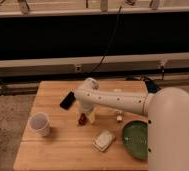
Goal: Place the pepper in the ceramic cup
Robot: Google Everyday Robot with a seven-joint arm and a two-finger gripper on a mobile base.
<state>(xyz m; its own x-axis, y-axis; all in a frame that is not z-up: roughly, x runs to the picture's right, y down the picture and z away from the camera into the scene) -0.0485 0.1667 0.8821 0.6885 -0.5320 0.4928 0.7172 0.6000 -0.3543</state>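
The small dark red-brown pepper [82, 118] lies on the wooden table [63, 150] near its middle. My gripper [87, 117] is lowered right at the pepper, at the end of the white arm that reaches in from the right. The white ceramic cup [40, 124] stands upright at the table's left, well apart from the gripper and the pepper. The cup looks empty.
A black phone [67, 100] lies at the back left of the gripper. A pale sponge-like block [103, 141] lies toward the front. A wide green bowl [136, 139] sits at the front right, partly behind my arm. A small white object [119, 118] lies by the arm.
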